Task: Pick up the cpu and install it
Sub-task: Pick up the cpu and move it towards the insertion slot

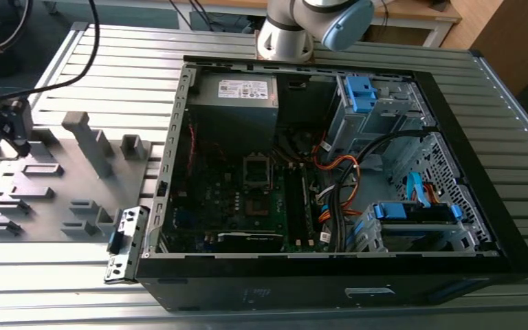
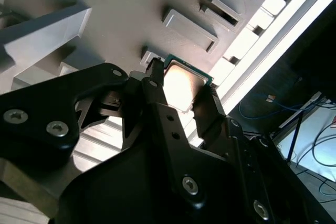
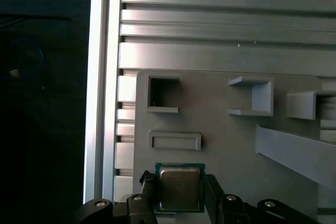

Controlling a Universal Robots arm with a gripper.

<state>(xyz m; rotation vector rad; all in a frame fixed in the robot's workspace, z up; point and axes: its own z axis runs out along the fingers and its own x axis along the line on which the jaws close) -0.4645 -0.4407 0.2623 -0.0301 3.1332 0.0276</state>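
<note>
First wrist view: jaws clamped on cpu (image 3: 180, 187) at grey plate (image 3: 226, 150) on ribbed metal table (image 3: 210, 56).

**Exterior view.** Set off the arm, raised, and facing obliquely down over the table (image 1: 108, 55). It stands far back and takes in the whole open computer case (image 1: 337, 275). At the exterior view's left it shows the grey fixture plate (image 1: 71, 184) with the gripper (image 1: 7, 143) above it.

**First wrist view.** Rides on the arm, very near, facing squarely down past the gripper (image 3: 181, 191) onto the plate (image 3: 226, 150) and the table slats (image 3: 226, 56).

**Second wrist view.** Rides on the arm, equally near but tilted, looking slantwise along the gripper body (image 2: 181, 85) across the plate (image 2: 131, 9) to the table edge (image 2: 273, 24).

**Shared ground.** Both wrist views cover the cpu (image 3: 180, 187) (image 2: 184, 85), the gripper tips and the nearest plate pockets. All three views cover the plate.
</note>
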